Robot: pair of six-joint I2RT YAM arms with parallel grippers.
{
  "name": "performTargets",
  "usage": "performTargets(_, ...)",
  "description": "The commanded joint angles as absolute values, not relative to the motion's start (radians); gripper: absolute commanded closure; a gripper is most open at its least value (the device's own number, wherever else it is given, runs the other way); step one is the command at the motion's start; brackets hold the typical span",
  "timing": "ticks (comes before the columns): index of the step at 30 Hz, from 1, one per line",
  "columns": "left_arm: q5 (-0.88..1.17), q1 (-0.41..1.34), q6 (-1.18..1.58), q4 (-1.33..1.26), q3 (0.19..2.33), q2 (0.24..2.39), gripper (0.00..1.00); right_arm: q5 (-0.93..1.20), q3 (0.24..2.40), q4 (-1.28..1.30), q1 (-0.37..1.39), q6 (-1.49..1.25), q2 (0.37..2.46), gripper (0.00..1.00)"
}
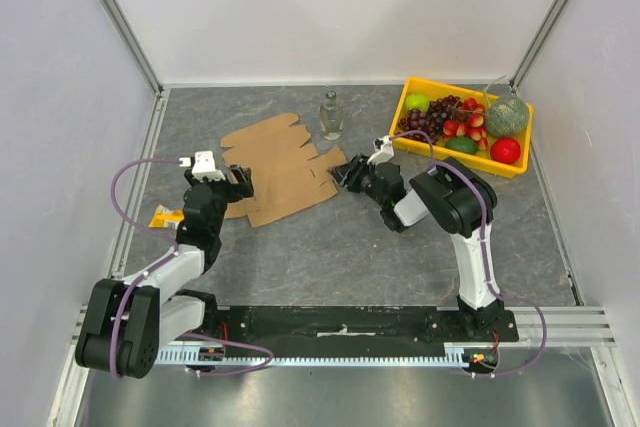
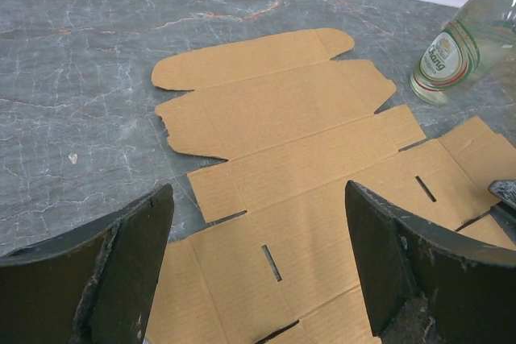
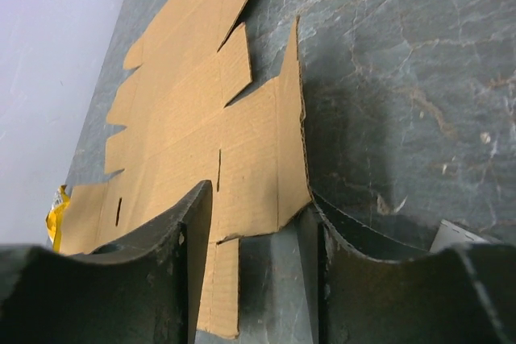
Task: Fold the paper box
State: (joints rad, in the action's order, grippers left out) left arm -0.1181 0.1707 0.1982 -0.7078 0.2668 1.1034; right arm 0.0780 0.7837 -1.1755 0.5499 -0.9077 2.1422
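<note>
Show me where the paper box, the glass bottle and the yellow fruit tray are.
paper box (image 1: 280,169): top external view, middle panel of the flat sheet.
glass bottle (image 1: 331,119): top external view, its clear body.
yellow fruit tray (image 1: 480,165): top external view, its near side wall.

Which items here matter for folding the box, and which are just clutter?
Job: paper box, lying flat; left end effector; right end effector.
Lying about: glass bottle; yellow fruit tray; yellow packet by the left arm.

Bright, even light — soft shadows.
</note>
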Motion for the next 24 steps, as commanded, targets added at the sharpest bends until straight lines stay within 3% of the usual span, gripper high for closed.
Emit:
performTargets(1, -0.094, 0.173, 0.23, -0.755, 0.302, 1.109, 0.08, 0.092, 0.837, -1.164, 0.537, -0.9, 2.195, 0.5)
performTargets(6, -0.089, 0.175, 0.229, -0.756, 0.305, 1.112, 0.08, 0.143, 0.893, -1.164, 0.535, -0.882, 2.218, 0.63)
performTargets(10, -0.071, 0.173, 0.235, -0.755, 0.305, 1.111, 0.09, 0.189, 0.899, -1.166, 0.534, -0.842, 2.204, 0.81)
performTargets(15, -0.022, 0.175, 0.241, -0.744, 0.31, 1.105, 0.17, 0.258, 0.867, -1.138, 0.519, -0.786, 2.123, 0.93)
performTargets(19, -0.005, 0.173, 0.244, -0.658, 0.336, 1.04, 0.28, 0.302, 0.833, -1.03, 0.509, -0.714, 2.013, 1.0)
performTargets(24, 0.041, 0.173, 0.328, -0.572, 0.345, 0.918, 0.36, 0.311, 0.805, -0.771, 0.509, -0.589, 1.832, 1.0)
